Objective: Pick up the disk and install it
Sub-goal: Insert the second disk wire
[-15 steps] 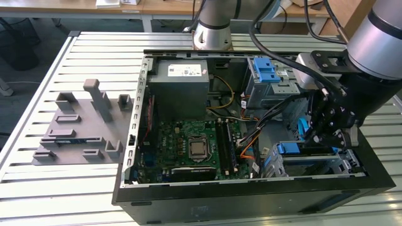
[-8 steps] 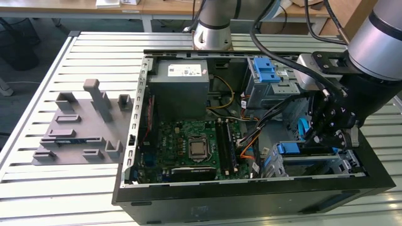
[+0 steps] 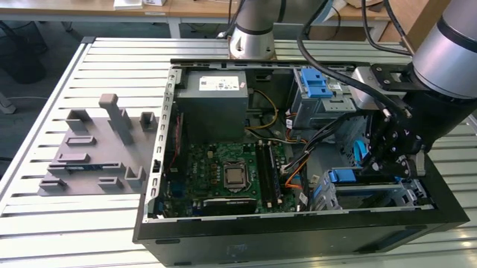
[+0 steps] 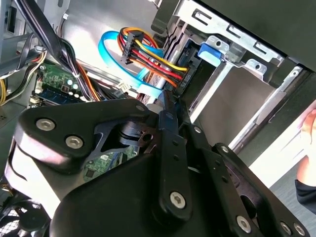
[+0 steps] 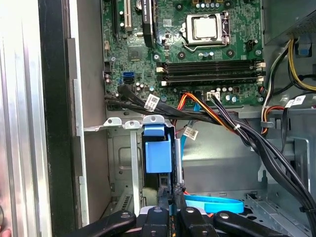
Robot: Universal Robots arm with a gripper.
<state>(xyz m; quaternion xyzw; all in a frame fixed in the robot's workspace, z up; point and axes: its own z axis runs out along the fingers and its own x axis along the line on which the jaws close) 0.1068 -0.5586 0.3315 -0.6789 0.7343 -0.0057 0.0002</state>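
Note:
The disk [image 3: 344,176] sits in the metal drive cage [image 3: 406,195] at the near corner of the open computer case, on the exterior view's right. Its blue plastic frame [image 5: 158,150] faces out of the bay. In the second wrist view the disk's blue tab [image 4: 210,53] shows at the cage mouth. My gripper [image 3: 387,167] reaches down into the case at that cage. Its black fingers are shut together in both wrist views, with the gripper [image 5: 173,195] right at the disk's dark edge. The gripper [image 4: 168,106] is just short of the cable plugs.
Blue, orange and black cables [image 4: 143,54] cross close to the fingers. The motherboard [image 3: 231,173] and the grey power-supply box [image 3: 216,100] take up the rest of the case. A blue latch [image 3: 316,84] tops the far cage. A grey fixture plate [image 3: 93,151] lies beside the case. A person's hand [image 4: 308,143] is outside it.

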